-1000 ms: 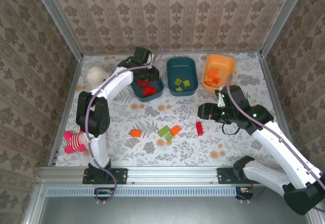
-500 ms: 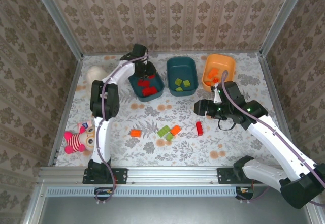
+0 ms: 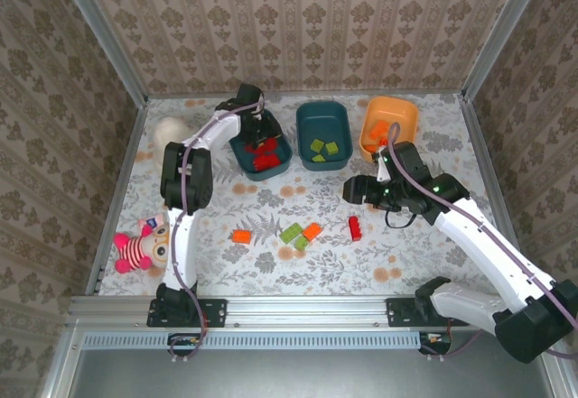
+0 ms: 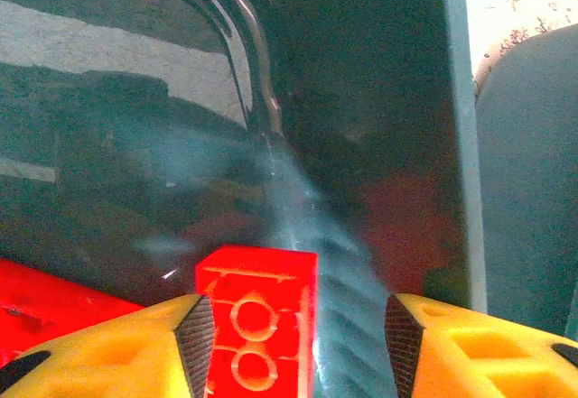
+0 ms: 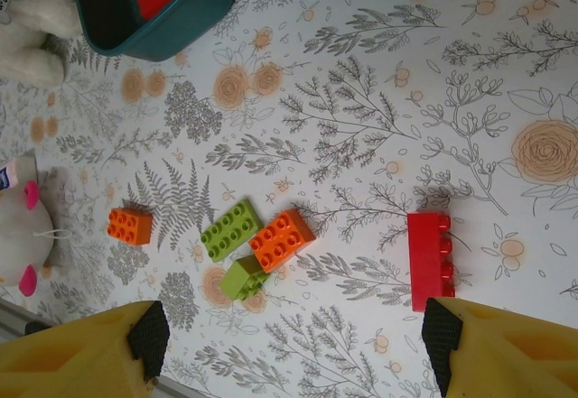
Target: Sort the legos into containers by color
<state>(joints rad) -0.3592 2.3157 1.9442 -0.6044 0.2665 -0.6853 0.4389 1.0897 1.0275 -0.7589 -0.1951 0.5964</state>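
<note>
Left gripper is down inside the leftmost dark teal plastic bin. Its jaws are apart, with a red plastic lego brick loose between them, up against one pad. Right gripper hangs wide open over the floral surface, above a long red brick, an orange brick and a light green brick.

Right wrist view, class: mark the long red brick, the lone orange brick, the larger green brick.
long red brick (image 5: 430,263): right wrist view, mid-body
lone orange brick (image 5: 130,226): right wrist view, studded top
larger green brick (image 5: 230,229): right wrist view, studded top
</note>
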